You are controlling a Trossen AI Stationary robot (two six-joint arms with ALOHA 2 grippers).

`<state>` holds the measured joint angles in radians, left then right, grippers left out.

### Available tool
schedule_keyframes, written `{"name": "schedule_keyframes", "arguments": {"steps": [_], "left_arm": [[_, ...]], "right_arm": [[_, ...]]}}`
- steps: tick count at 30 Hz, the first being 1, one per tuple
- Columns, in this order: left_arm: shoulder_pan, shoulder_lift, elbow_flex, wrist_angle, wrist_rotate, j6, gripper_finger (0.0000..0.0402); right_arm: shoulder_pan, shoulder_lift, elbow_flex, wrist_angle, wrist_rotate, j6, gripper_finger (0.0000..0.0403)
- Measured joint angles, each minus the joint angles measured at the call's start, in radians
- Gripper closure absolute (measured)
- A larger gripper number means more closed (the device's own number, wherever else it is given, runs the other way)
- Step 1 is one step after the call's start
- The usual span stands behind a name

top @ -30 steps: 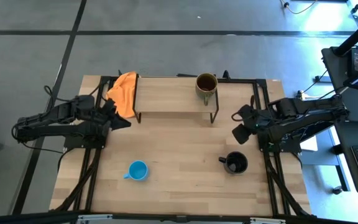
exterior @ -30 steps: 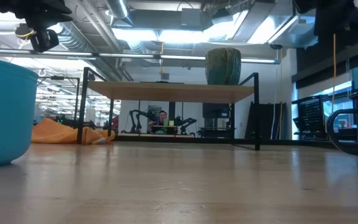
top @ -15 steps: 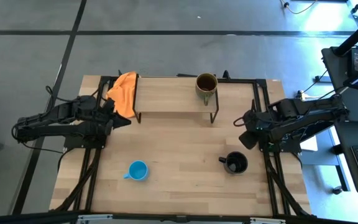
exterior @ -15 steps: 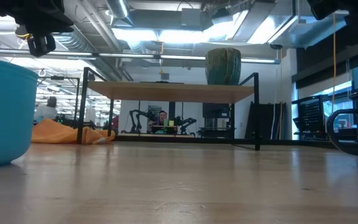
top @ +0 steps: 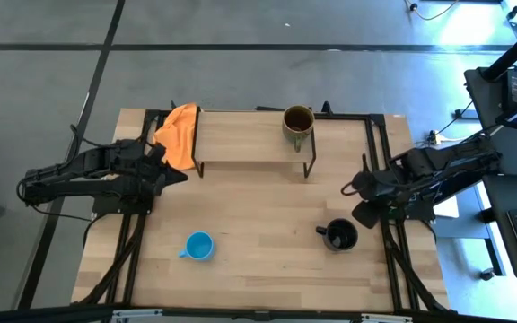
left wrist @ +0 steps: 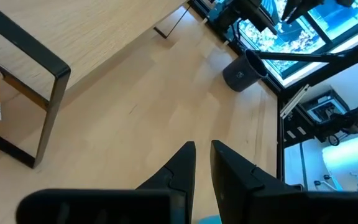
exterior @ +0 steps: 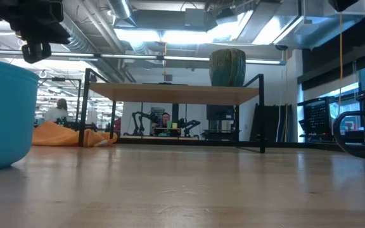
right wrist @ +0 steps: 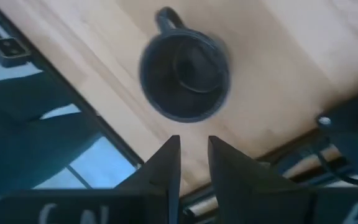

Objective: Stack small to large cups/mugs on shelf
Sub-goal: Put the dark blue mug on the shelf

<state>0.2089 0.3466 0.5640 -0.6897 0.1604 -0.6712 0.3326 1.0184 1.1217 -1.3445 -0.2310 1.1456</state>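
The olive-brown mug (top: 298,126) stands upright on the right end of the shelf (top: 240,136); it also shows in the low view (exterior: 227,67). The light blue mug (top: 199,246) stands on the table near the front left. The black mug (top: 340,235) stands on the table at the front right, handle toward the left. My right gripper (top: 363,212) hovers slightly open just beside and above the black mug (right wrist: 185,76), pointing down. My left gripper (top: 180,176) is slightly open and empty, near the shelf's left legs.
An orange cloth (top: 179,133) lies at the shelf's left end. The shelf's black legs (left wrist: 51,106) stand close to my left gripper. Bare tabletop (top: 267,215) lies between the two mugs on the table. A person sits far off in the room (exterior: 165,120).
My right gripper has moved toward the table's near edge, toward the black mug, and now hovers beside it. The mugs have not moved.
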Motion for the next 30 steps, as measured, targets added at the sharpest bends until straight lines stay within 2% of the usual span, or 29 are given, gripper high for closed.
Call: {"name": "schedule_keyframes", "arguments": {"steps": [6,15,20,24,30], "left_arm": [[0.0,0.0,0.0,-0.001,-0.003,0.021,0.0358],[0.0,0.0,0.0,0.001,-0.015,0.053,0.0358],[0.0,0.0,0.0,0.001,-0.015,0.053,0.0358],[0.0,0.0,0.0,0.002,-0.014,0.054,0.0358],[0.0,0.0,0.0,0.001,-0.014,0.054,0.0358]], "right_arm": [[0.064,0.02,0.0,0.091,0.038,0.051,0.032],[0.127,0.142,0.0,0.126,0.029,0.054,0.032],[0.137,0.198,0.0,0.09,0.111,0.099,0.032],[0.136,0.219,-0.005,-0.006,0.176,0.139,0.032],[0.136,0.133,-0.177,0.118,0.11,0.194,0.032]]}}
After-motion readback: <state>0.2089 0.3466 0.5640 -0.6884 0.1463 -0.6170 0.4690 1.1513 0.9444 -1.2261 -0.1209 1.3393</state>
